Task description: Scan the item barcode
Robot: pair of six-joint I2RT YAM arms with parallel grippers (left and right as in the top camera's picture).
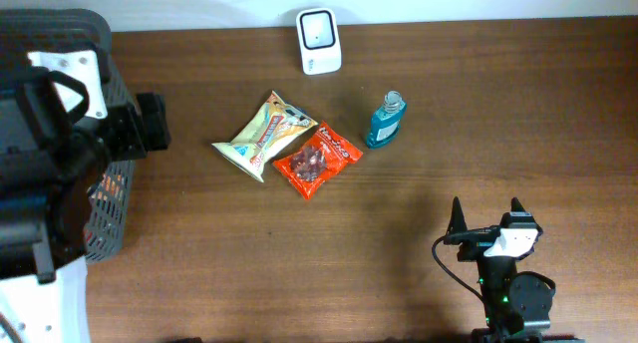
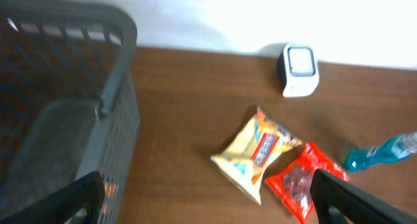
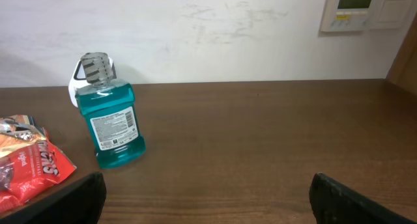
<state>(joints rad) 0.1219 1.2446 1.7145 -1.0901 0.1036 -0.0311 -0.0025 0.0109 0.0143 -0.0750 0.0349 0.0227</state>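
Your dark wooden table (image 1: 449, 134) carried a white barcode scanner (image 1: 319, 41) at its far edge, a yellow snack bag (image 1: 264, 136) touching a red snack bag (image 1: 317, 161) near the centre, an upright blue mouthwash bottle (image 1: 385, 122) just right of them, and a grey mesh basket (image 1: 118, 198) at the left edge.

The table (image 1: 249, 253) is dark, smooth wood grain. The scanner (image 1: 319, 41) is glossy white plastic. Near the scanner, the yellow packet (image 1: 264, 136) and red packet (image 1: 316, 161) are crinkly, shiny film, and the bottle (image 1: 385, 122) is clear plastic. The basket (image 2: 111, 74) is matt grey plastic.
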